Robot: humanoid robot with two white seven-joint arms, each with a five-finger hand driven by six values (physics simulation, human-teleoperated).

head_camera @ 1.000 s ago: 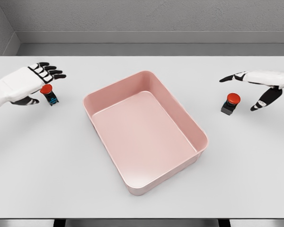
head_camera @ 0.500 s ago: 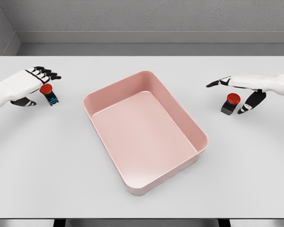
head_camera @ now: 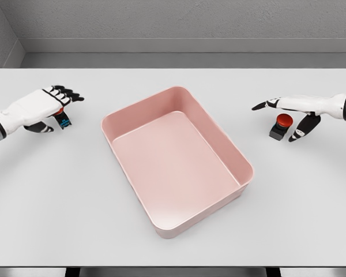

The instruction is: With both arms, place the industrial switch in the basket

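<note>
Matt surfaces, smooth plastic look

The pink basket (head_camera: 179, 167) looks like smooth plastic with a soft sheen; the table (head_camera: 57, 196) is matt, pale grey and even; both hands (head_camera: 43, 107) (head_camera: 294, 109) have glossy white shells with black fingertips.

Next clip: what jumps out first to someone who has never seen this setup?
The big pink basket sits empty and skewed at the centre of the white table. On either side a white hand hovers over a small red-topped switch: left hand over the left switch, right hand over the right switch.
</note>
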